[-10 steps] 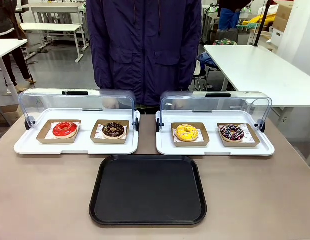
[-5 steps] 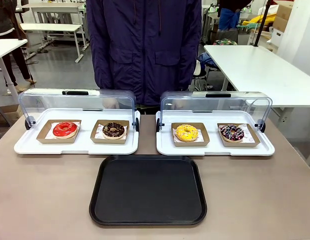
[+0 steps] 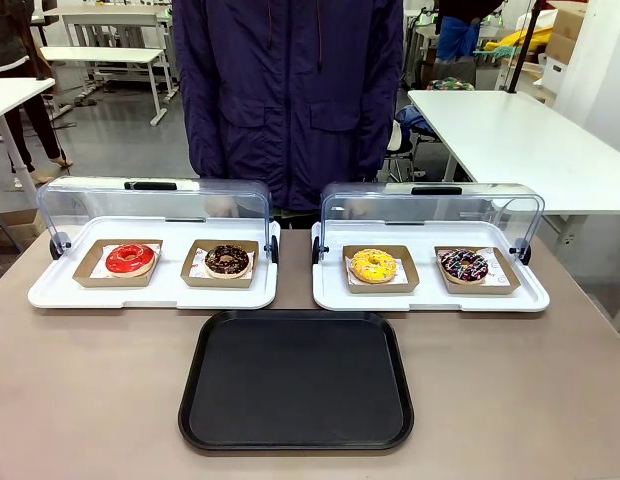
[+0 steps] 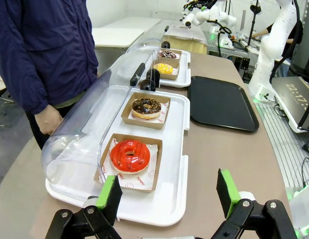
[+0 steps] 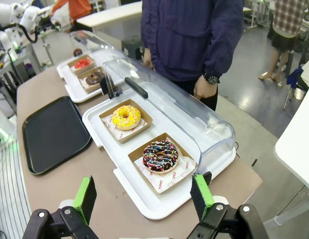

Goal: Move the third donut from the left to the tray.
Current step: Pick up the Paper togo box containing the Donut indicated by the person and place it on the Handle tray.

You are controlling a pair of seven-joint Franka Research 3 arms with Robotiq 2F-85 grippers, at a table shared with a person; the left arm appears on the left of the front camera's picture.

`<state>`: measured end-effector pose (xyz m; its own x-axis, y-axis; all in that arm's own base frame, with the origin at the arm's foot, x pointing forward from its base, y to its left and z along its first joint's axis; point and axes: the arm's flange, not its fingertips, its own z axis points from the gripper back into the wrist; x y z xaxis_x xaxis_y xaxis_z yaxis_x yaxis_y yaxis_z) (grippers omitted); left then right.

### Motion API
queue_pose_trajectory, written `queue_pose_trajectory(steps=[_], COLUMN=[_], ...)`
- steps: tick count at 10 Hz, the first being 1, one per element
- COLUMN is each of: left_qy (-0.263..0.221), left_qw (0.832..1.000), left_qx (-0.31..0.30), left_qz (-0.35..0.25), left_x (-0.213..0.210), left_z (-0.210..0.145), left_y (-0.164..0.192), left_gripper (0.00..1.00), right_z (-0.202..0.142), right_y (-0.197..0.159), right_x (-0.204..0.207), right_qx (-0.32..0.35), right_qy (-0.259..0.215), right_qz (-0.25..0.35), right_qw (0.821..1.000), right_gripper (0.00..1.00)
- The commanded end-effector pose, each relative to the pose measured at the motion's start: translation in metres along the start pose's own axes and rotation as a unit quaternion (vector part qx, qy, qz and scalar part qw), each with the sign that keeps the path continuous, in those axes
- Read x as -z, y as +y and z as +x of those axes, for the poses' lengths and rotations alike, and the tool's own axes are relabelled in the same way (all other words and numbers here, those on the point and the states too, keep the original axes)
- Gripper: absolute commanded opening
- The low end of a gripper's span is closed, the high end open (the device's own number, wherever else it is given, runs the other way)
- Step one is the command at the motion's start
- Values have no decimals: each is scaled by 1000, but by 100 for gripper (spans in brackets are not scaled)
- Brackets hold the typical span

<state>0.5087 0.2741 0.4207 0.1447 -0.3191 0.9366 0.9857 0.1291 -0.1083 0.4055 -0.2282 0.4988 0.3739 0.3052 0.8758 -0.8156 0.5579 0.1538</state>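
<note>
Yellow donut [image 3: 373, 265] on the right-hand white tray [image 3: 426, 298]
It sits in its cardboard holder [image 3: 402, 281], right of centre; the black tray [image 3: 296, 381] lies at lower centre.

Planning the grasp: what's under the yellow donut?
The yellow donut rests on white paper inside a brown cardboard holder, on the white tray. The holder's floor beneath it is hidden.

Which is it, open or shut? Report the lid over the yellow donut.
Open: the clear lid is swung back behind the yellow donut, leaving it uncovered.
</note>
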Motion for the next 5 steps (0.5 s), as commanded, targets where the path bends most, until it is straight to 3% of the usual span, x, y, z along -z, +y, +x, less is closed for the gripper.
queue_pose_trajectory(steps=[1, 5], left_qy=[5, 5], left_qw=[1000, 1000], left_qx=[0, 0], left_qz=[-2, -2], left_x=[1, 1], left_z=[2, 2], left_y=[-1, -1], left_gripper=[100, 100], right_z=[1, 1], right_y=[1, 1], right_x=[1, 1], right_qx=[-3, -3], right_qy=[-6, -6], right_qz=[2, 2], right_qw=[1000, 1000], right_gripper=[100, 100])
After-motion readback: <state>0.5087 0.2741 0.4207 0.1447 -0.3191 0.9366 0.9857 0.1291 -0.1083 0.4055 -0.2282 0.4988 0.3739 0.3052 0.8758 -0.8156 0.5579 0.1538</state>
